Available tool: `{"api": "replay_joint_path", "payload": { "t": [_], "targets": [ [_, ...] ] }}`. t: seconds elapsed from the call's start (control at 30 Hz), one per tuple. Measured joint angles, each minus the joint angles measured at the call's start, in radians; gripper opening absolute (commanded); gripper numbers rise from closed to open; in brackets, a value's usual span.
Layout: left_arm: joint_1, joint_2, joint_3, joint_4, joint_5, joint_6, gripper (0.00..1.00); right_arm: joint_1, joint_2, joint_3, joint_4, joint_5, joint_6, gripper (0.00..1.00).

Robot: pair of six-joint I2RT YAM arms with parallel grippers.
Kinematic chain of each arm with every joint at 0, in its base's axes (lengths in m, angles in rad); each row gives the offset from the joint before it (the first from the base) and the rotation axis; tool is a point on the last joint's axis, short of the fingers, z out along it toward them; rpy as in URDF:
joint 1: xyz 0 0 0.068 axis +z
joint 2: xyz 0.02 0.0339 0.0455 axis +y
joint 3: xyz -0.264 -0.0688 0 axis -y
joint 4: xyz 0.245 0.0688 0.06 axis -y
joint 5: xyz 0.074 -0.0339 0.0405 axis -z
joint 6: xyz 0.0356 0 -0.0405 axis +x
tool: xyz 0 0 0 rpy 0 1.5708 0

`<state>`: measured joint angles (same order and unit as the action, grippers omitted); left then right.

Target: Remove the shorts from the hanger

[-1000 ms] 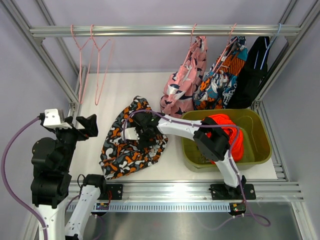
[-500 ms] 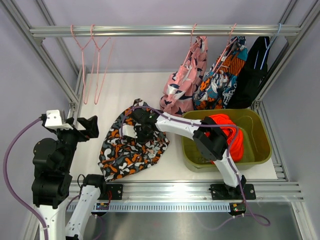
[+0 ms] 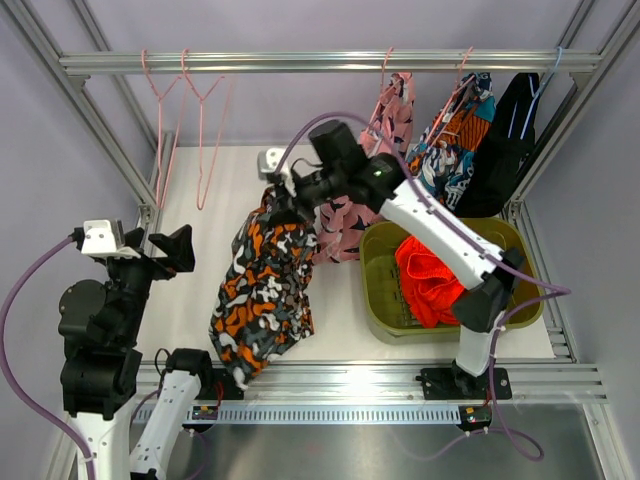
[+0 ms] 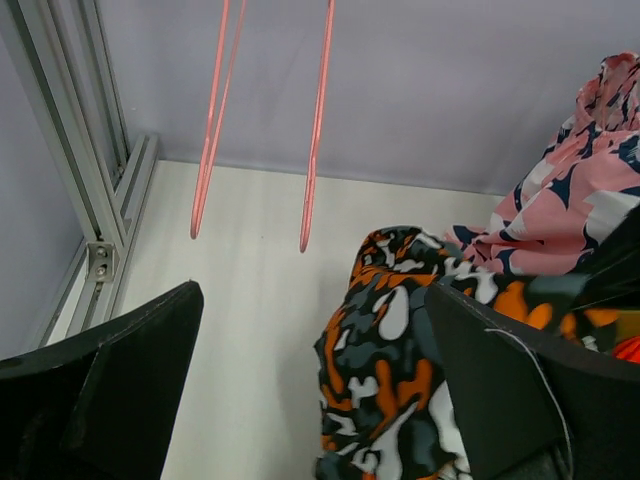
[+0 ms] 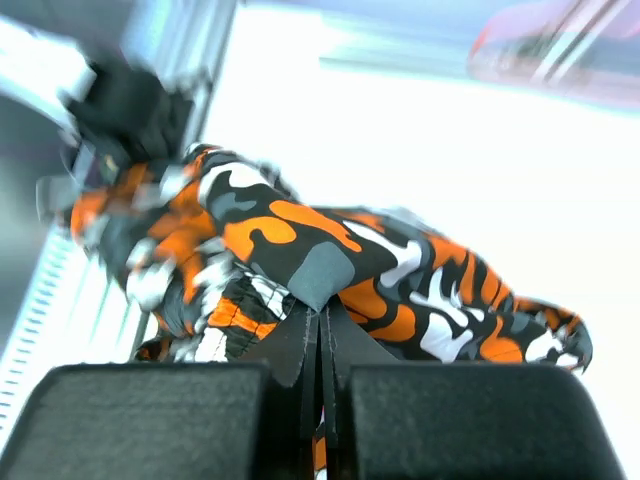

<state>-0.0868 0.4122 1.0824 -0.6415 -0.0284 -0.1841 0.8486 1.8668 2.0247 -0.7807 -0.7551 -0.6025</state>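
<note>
Orange-black-white camouflage fabric shorts [image 3: 265, 290] hang pinched between the right fingers [image 5: 160, 420], over the white surface [image 3: 230, 180]. Below-right of those fingers, olive-green plastic bin [image 3: 528, 275] holds plain bright orange shorts [image 3: 430, 285]. Left fingers [image 4: 110, 390] spread wide, holding nothing.

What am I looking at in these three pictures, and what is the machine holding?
The left arm and right arm are robots bolted at a table's near edge, under a rail. One picture looks down from above; the other two come from wrist cameras. The right claw is shut on camouflage shorts, which dangle from it. The left claw is open, empty. Orange shorts lie in a green bin. A pink pair, a teal pair and a black pair hang on the rail beside empty hangers.
</note>
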Motion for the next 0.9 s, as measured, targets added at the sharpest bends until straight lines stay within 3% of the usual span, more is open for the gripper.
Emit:
{"api": "replay_joint_path", "payload": {
  "t": [0.2,0.4,0.7,0.9],
  "targets": [
    [0.0,0.001,0.008,0.032,0.012,-0.001,0.99,-0.097,-0.1,0.081,0.01,-0.197,0.121,0.0],
    [0.0,0.013,0.008,0.076,0.043,-0.001,0.99,-0.191,-0.184,0.145,0.121,-0.225,0.295,0.0],
    [0.0,0.065,-0.026,0.177,0.094,-0.013,0.99,-0.374,-0.205,0.596,0.24,-0.018,0.446,0.0],
    [0.0,0.101,-0.063,0.236,0.122,-0.029,0.99,-0.502,-0.289,0.684,0.299,0.152,0.449,0.0]
  ]
}}
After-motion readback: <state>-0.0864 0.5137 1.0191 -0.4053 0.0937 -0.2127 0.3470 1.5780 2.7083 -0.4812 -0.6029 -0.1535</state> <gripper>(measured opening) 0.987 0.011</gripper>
